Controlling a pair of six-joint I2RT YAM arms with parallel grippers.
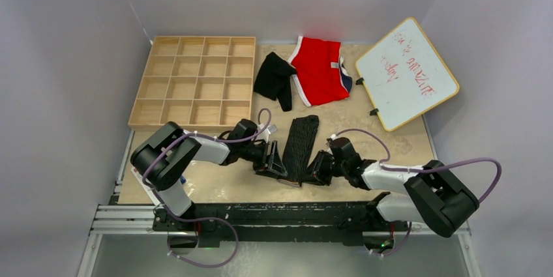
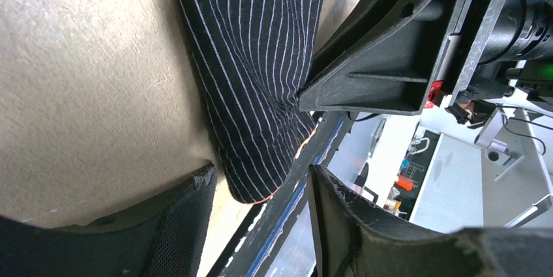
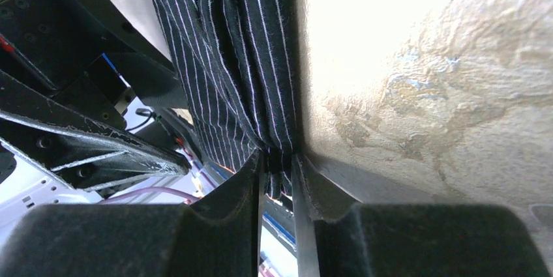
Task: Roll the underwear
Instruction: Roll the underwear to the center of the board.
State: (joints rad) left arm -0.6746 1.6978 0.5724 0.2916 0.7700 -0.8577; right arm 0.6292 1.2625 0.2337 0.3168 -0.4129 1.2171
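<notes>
Near the table (image 1: 215, 189) edge, the right claw (image 3: 277, 173) pinches the striped underwear (image 1: 301, 140); the left claw (image 2: 261, 182) straddles it, unclenched.

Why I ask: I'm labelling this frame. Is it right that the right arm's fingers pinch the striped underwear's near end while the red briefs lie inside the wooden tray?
Not quite. The red briefs are not inside the wooden tray; the top view shows them on the table to its right. The right arm's fingers do pinch the striped underwear at its near end.
</notes>
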